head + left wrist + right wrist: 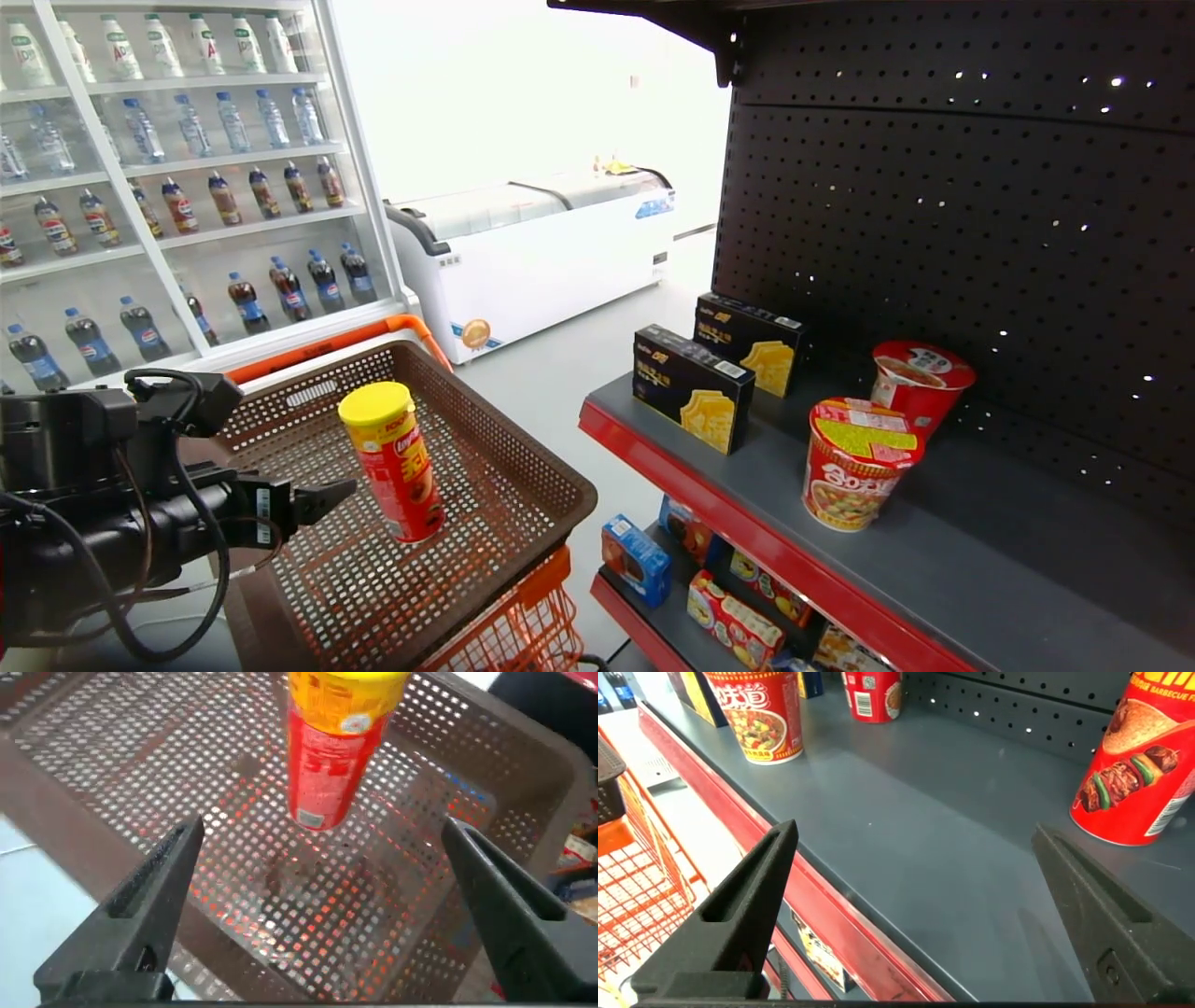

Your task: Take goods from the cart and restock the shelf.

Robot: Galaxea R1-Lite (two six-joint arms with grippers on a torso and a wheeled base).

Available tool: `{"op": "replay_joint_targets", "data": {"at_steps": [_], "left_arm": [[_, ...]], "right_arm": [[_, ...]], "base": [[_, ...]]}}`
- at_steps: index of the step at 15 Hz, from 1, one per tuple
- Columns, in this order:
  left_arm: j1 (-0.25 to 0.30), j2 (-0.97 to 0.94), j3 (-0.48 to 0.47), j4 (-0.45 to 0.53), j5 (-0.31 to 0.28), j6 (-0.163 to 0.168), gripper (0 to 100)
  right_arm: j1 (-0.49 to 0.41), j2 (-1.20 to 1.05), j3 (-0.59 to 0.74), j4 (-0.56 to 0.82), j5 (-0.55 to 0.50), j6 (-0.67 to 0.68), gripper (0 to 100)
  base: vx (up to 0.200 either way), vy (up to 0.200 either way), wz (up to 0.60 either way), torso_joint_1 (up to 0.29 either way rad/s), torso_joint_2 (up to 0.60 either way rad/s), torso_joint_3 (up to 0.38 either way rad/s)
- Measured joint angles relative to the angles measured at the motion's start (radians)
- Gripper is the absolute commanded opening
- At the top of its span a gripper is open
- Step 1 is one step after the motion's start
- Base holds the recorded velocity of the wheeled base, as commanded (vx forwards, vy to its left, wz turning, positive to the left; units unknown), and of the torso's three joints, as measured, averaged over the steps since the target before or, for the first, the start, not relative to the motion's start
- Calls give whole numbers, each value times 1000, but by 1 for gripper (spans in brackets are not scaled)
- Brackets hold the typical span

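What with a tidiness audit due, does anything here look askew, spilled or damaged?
Only the chip can: it stands alone in the cart's brown basket and seems to lean, just beyond the open left gripper. On the shelf, the cup noodles and boxes stand upright; nothing looks spilled or damaged.

Brightly lit shop corner.
Glass-door drinks cooler [177, 177] at ten o'clock, white chest freezer [541, 271] at twelve, grey floor [560, 364] beneath, white wall [485, 93] behind.
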Motion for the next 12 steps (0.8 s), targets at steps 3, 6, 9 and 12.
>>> {"op": "replay_joint_targets", "data": {"at_steps": [3,6,9,12], "left_arm": [[2,54,10,-55,-95,38,100],[4,122,6,-153,-103,77,100],[22,196,3,-264,-104,155,100],[30,253,11,-358,-135,151,100]], "right_arm": [[0,0,0,0,0,0,100],[0,0,0,0,0,0,100],[0,0,0,0,0,0,100],[1,0,0,0,0,0,100]], "base": [[0,0,0,0,0,0],[0,0,0,0,0,0],[0,0,0,0,0,0],[0,0,0,0,0,0]]}}
